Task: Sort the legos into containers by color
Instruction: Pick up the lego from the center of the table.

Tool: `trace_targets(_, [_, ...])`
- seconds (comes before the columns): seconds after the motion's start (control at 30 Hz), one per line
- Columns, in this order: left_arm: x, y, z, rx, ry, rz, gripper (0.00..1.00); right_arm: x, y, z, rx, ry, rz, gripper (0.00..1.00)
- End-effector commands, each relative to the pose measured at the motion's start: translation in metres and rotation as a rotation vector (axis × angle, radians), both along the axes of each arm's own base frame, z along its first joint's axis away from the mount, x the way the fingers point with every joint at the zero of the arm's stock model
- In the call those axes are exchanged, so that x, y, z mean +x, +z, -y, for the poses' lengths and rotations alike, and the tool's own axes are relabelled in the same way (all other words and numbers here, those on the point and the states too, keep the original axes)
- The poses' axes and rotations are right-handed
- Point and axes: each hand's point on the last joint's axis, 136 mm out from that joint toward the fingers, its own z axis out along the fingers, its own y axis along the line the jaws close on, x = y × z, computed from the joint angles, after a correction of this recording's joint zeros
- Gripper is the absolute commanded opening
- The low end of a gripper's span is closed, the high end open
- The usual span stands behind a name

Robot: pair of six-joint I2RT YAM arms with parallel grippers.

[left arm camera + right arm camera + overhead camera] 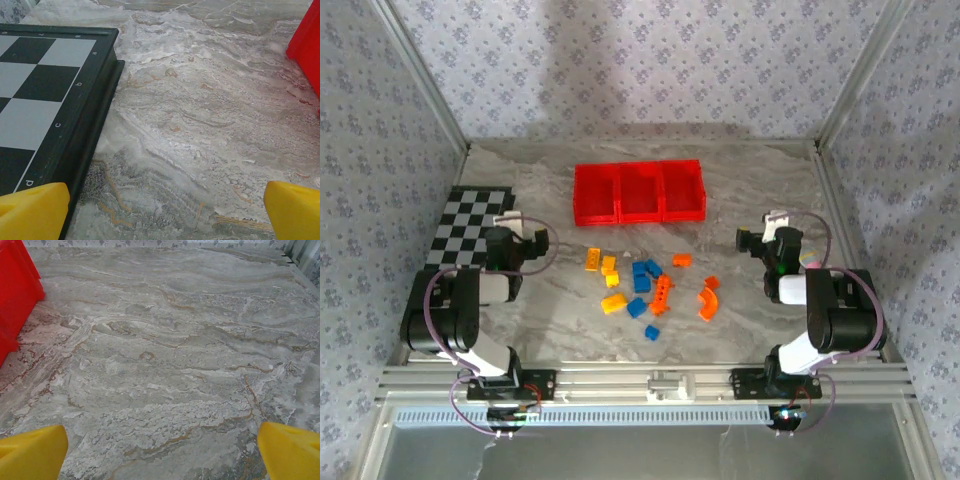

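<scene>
While jaws on the left arm [452, 312] and right arm [835, 312] stand spread and empty, legos [642, 284] lie scattered mid-frame on the counter [750, 190], below the red containers [640, 216].

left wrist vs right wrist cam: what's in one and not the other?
Left wrist: the checkered board, along its left side. Right wrist: a metal frame rail in the top right corner. Both: the marble table, a red wall of the containers at one edge, and an open gripper, left gripper and right gripper, yellow fingers apart with nothing between them.
</scene>
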Motion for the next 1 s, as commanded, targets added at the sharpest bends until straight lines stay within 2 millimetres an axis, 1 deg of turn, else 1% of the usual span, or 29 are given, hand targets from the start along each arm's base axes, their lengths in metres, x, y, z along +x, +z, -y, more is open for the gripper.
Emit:
trace_targets(0.0, [0.011,0.016,-0.004,0.015,0.006,0.058,1.0,0.007,0.006,0.0,-0.004,-0.008,0.018,1.0])
trace_targets(0.5, [0.011,0.015,-0.001,0.017,-0.007,0.059,1.0,0.006,0.007,0.004,0.03,-0.002,0.023,1.0])
trace_targets(0.77, [0.011,0.015,-0.004,-0.002,-0.008,0.057,1.0,0.007,0.007,0.005,0.007,-0.027,0.022,1.0])
trace_targets(0.83, [0.011,0.018,-0.002,0.011,-0.005,0.068,1.0,0.002,0.02,0.023,-0.047,-0.173,0.065,0.99])
trace_targets(0.87, [0.01,0.025,0.0,0.035,-0.005,0.074,1.0,-0.004,0.027,0.028,-0.066,-0.217,0.071,1.0])
trace_targets(0.93, [0.004,0.045,0.003,0.093,0.021,0.077,1.0,-0.015,0.055,0.033,-0.088,-0.286,0.085,0.99])
trace_targets(0.97, [0.0,0.057,0.006,0.117,0.036,0.085,1.0,-0.023,0.061,0.037,0.002,-0.346,0.057,1.0])
